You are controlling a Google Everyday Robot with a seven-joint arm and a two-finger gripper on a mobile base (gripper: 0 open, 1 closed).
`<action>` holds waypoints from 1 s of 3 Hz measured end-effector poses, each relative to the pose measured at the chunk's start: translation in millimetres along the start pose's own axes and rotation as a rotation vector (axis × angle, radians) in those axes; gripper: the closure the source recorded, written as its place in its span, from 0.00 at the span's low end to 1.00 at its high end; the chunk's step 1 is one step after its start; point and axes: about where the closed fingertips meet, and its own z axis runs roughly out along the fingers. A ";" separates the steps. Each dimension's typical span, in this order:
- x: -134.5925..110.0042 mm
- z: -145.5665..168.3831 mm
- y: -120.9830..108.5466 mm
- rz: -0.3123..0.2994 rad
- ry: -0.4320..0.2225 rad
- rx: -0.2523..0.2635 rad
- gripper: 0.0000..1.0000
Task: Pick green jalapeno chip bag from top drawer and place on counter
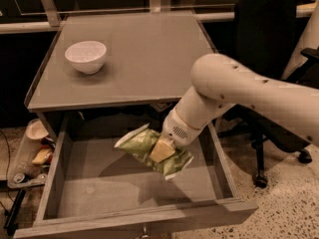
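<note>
The green jalapeno chip bag (pixel 147 148) hangs tilted in the air above the open top drawer (pixel 89 188), casting a shadow on its flat grey bottom. My gripper (pixel 162 151) comes down from the white arm at the right and is shut on the bag's middle, one tan finger pad showing across it. The counter (pixel 149 59) lies behind and above the drawer, its front edge just beyond the bag.
A white bowl (pixel 85 56) stands on the counter's left side. A black office chair (pixel 269 44) stands at the right behind my arm. Clutter and a cup (pixel 37 131) sit on the floor left of the drawer.
</note>
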 end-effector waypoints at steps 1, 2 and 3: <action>-3.5 -53.2 -1.7 -0.016 -0.023 0.078 1.00; -15.3 -98.1 -10.8 -0.025 -0.039 0.153 1.00; -40.3 -134.7 -29.1 -0.029 -0.050 0.203 1.00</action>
